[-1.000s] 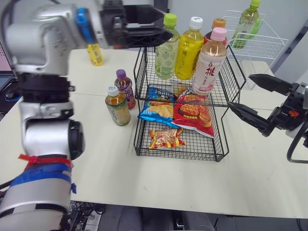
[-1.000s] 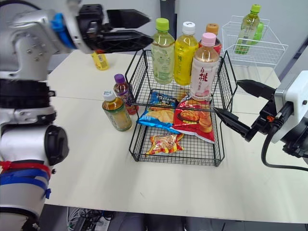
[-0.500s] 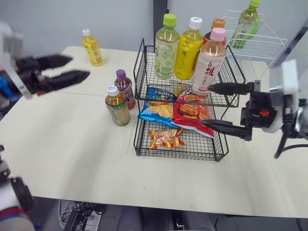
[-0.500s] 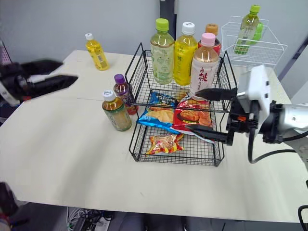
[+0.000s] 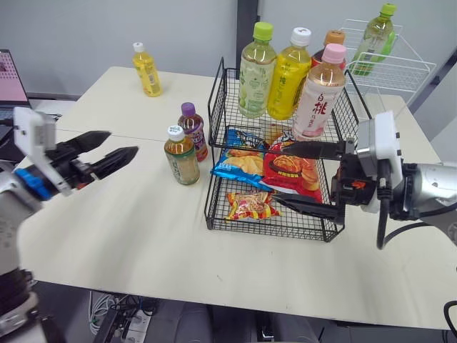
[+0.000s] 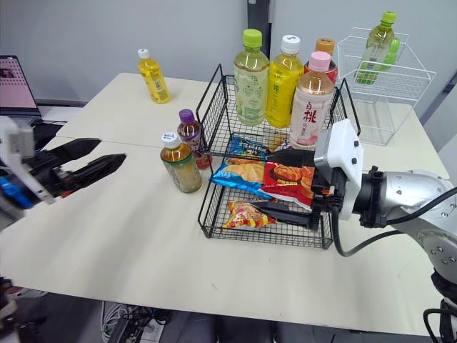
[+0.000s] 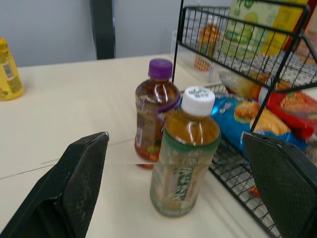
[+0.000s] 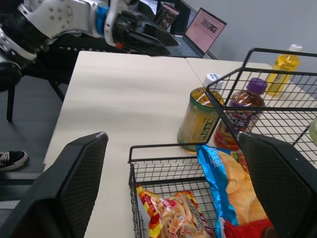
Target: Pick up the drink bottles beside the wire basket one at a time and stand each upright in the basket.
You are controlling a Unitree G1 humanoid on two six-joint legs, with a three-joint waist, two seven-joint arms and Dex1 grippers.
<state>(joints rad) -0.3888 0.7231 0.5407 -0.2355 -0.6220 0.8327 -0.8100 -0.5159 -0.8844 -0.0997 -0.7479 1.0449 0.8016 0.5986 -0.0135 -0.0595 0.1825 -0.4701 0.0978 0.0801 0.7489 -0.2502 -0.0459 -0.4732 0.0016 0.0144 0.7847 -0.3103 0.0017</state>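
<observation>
Black fingers of the left gripper are spread apart with nothing between them. It hangs low over the near left part of the table and points right.

On the right, the right gripper is also spread wide and holds nothing. One finger is high and one is low, close to the near right side of the basket.

The white-cap bottle stands upright on the table, just beside the left side of the basket. It is to the right of the left gripper and a little farther off. In the left wrist view it sits right in line between the two fingers. The left arm is on its side, so I think the left arm should take it. The bottle is upright, so the fingers should close on its sides.

The purple-cap bottle stands just behind it, almost touching it.

In the basket, snack bags lie down low. Four bottles stand upright in the top part.

Farther left, a yellow bottle stands alone, well apart from the basket. At the far right is a white rack with a green bottle.
</observation>
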